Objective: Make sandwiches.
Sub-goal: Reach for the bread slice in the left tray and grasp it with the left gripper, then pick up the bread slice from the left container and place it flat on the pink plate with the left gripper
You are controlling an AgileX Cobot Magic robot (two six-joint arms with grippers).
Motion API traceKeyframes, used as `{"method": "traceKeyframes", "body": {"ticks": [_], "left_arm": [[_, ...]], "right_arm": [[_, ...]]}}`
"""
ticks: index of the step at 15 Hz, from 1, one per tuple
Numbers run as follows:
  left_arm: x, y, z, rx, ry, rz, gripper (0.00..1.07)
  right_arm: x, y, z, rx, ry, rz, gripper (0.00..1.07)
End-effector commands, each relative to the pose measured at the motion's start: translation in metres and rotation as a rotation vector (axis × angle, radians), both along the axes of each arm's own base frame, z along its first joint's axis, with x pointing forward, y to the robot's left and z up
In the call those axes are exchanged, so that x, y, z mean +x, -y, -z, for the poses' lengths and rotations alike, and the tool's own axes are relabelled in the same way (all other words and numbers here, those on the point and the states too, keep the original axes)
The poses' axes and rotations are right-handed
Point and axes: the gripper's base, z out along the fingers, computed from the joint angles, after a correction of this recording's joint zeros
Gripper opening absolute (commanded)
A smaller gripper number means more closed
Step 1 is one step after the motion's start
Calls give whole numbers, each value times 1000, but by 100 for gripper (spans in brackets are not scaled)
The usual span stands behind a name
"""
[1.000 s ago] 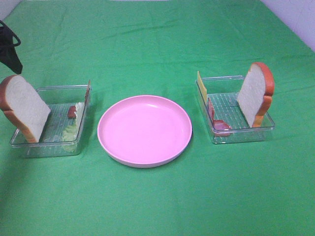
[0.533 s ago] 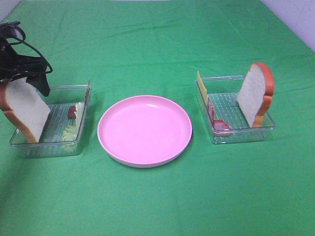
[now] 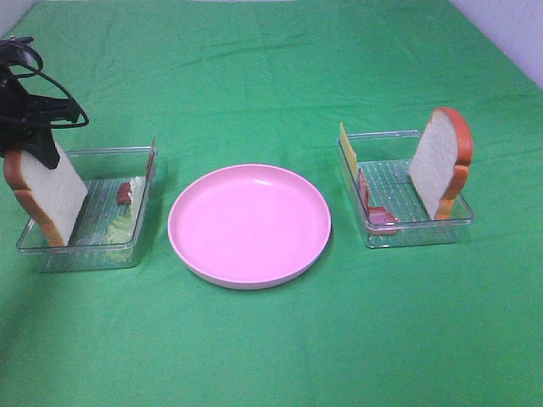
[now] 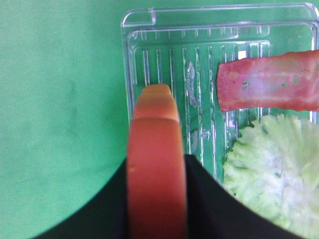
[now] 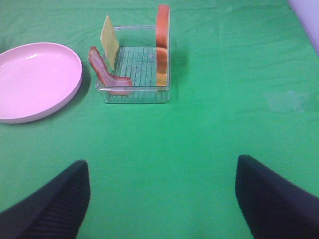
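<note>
In the exterior view a white bread slice (image 3: 49, 193) with orange-brown crust stands on edge in the left clear tray (image 3: 93, 254). My left gripper (image 3: 32, 144) is shut on its top edge. The left wrist view shows the crust (image 4: 155, 124) squeezed between the two black fingers (image 4: 107, 211). Bacon (image 4: 269, 87) and lettuce (image 4: 271, 172) lie on that tray's floor. The right tray (image 3: 416, 233) holds a second bread slice (image 3: 439, 163), a cheese square (image 3: 346, 151) and bacon (image 3: 373, 210). My right gripper (image 5: 162, 199) hangs open over bare cloth, short of that tray (image 5: 134, 94).
A round pink plate (image 3: 249, 225) lies between the two trays and holds nothing. Green cloth covers the whole table. A pale wall edge shows at the far right corner.
My left gripper came down from the far left corner onto the top of the left bread slice and closed on it. The slice shifted slightly. The right side has not changed.
</note>
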Motion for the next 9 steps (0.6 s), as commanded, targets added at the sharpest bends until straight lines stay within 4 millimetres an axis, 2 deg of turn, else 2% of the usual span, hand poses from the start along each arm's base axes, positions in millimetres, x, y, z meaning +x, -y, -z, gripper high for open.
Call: {"method": "traceKeyframes", "body": {"ticks": [1,4,5,8,9], "left_arm": [[-2,3,-2,-7,-20,0,0],[-5,3,-13,-20,-23,-22,0],[-8,3,-28,-22,8,-16,0],[-28,3,-92,-32,165,-13,0],[-53,4,-138,-63,272,-13,0]], "right_arm": [[0,0,0,-4,13,7,76],[0,0,0,-4,13,7,76],[0,0,0,-4,13,7,76],[0,0,0,-4,13,7,76],[0,0,0,-4,13,7,76]]}}
